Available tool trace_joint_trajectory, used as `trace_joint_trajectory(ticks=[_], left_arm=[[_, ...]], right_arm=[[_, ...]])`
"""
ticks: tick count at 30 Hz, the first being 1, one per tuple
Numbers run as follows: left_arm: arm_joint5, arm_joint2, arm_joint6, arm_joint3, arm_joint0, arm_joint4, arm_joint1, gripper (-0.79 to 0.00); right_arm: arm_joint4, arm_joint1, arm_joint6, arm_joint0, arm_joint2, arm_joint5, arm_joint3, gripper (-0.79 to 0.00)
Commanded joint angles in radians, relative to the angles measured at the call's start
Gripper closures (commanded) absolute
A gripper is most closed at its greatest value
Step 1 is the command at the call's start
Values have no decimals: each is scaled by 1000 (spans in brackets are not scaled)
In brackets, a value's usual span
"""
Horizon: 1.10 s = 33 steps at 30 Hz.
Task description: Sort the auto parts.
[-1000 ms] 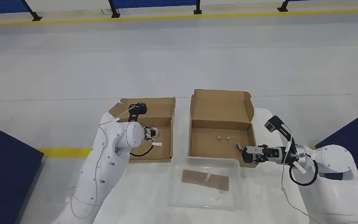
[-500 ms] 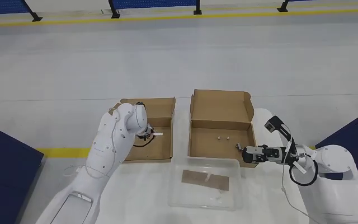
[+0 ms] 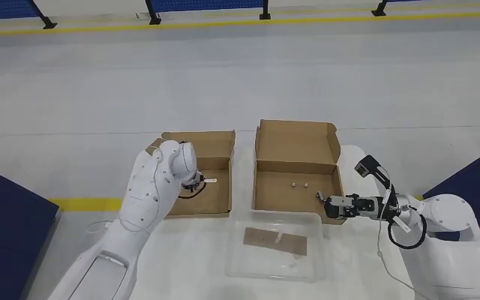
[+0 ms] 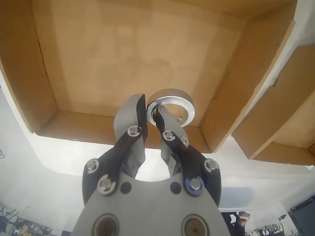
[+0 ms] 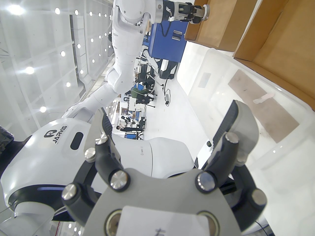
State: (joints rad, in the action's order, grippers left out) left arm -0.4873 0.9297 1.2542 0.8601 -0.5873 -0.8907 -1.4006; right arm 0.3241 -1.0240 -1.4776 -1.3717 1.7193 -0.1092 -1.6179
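Swung in over the left cardboard box (image 4: 98, 50) at 10 o'clock on the table (image 3: 346, 249), the left gripper (image 4: 150, 121) pinches a metal ring (image 4: 172, 106) by its rim low inside, a drop-off seemingly needing only parted fingers, while the right gripper (image 3: 321, 199) hangs wide open at 3 o'clock.

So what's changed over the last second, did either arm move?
The left arm rolled its elbow up and over the left box. The left gripper is over that box, jaws shut on the metal ring. No pick-up or release shows. The right gripper, the two small parts in the right box and the clear bin stayed put.
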Motion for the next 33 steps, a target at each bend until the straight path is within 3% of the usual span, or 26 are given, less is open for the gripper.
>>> trace_joint_trajectory(ticks=[1,7,10,19,33], left_arm=[[15,21,-49,-23,-6,41,-1,0],[72,42,-161,-141,24,147,-22,0],[42,1,-195,-214,57,117,-43,0],[85,-52,-247,-421,130,169,-105,0],[122,-71,-302,-585,167,222,-165,0]], right_arm=[[0,0,0,0,0,0,0,-785],[0,0,0,0,0,0,0,-785],[0,0,0,0,0,0,0,-785],[0,0,0,0,0,0,0,-785],[0,0,0,0,0,0,0,-785]])
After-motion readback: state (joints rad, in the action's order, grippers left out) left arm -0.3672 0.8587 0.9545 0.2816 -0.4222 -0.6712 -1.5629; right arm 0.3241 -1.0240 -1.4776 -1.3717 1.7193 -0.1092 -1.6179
